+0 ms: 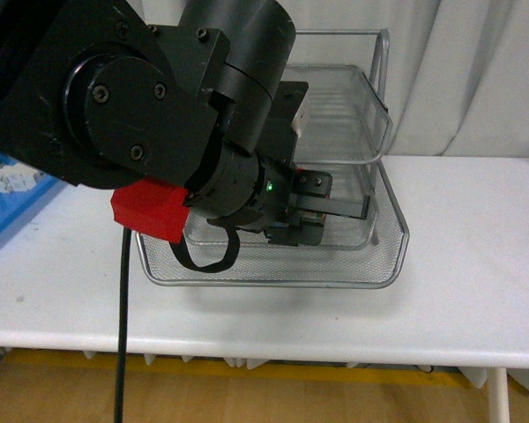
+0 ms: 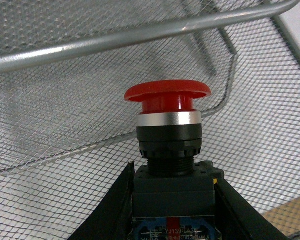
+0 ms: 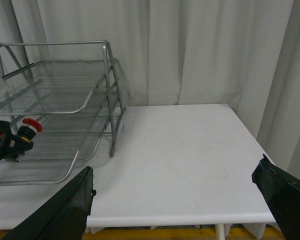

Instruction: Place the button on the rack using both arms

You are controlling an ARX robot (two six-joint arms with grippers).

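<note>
My left gripper (image 2: pixel 173 172) is shut on the black body of the button (image 2: pixel 167 95), whose red mushroom cap stands up clear of the fingers (image 2: pixel 115 210). It holds the button inside the silver wire-mesh rack (image 2: pixel 115 40), over mesh and below a frame tube. In the front view the left arm reaches into the rack (image 1: pixel 383 238) above its bottom tray. In the right wrist view the button (image 3: pixel 31 125) shows between the rack's (image 3: pixel 110 100) trays. My right gripper (image 3: pixel 175 200) is open, empty, over bare table to the right of the rack.
The white table (image 1: pixel 476 247) carries the rack near its middle. A flat blue tray (image 1: pixel 9 203) lies at the far left edge. A pale curtain (image 3: pixel 200 50) hangs behind. The left arm's bulk (image 1: pixel 141 97) hides much of the rack in the front view.
</note>
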